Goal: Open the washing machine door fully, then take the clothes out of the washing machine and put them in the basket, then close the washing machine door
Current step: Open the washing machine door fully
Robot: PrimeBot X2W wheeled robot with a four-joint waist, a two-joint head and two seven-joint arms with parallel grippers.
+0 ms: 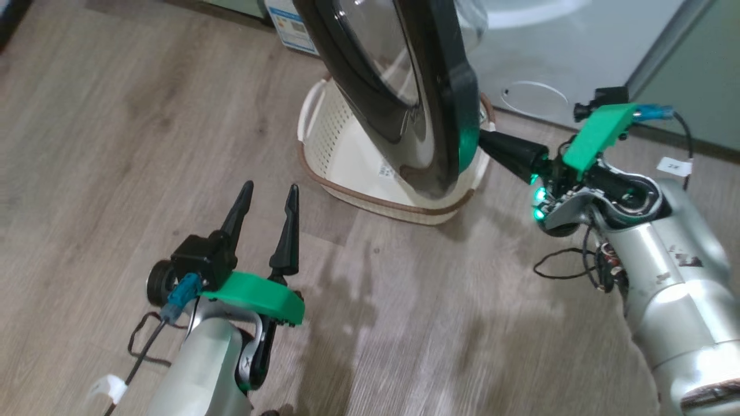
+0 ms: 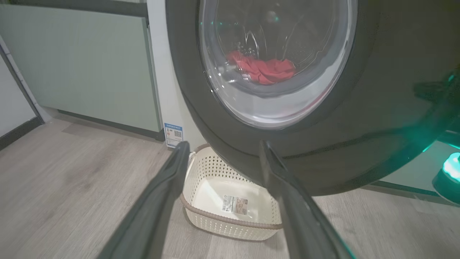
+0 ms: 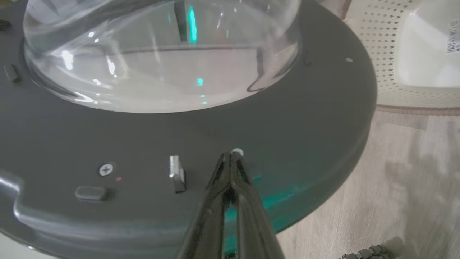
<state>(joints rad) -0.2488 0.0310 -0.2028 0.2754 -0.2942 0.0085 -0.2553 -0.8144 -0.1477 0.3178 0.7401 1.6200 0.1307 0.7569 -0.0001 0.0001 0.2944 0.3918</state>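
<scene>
Fingers of R gripper point(image 1: 484, 140), pressed together, are touching inner face of washing machine door point(image 1: 451, 75), which is hanging partly open above basket point(image 1: 329, 133). L gripper point(image 1: 270, 188) is hovering nearby w/ fingers spread apart (red clothes point(image 2: 264, 70) are lying inside drum point(image 2: 305, 39)).

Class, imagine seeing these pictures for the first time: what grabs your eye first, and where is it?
The big black-rimmed washing machine door stands swung open over the cream basket, with the shut right gripper tipped against its inner face. Through the door's glass, red clothes lie in the drum.
</scene>
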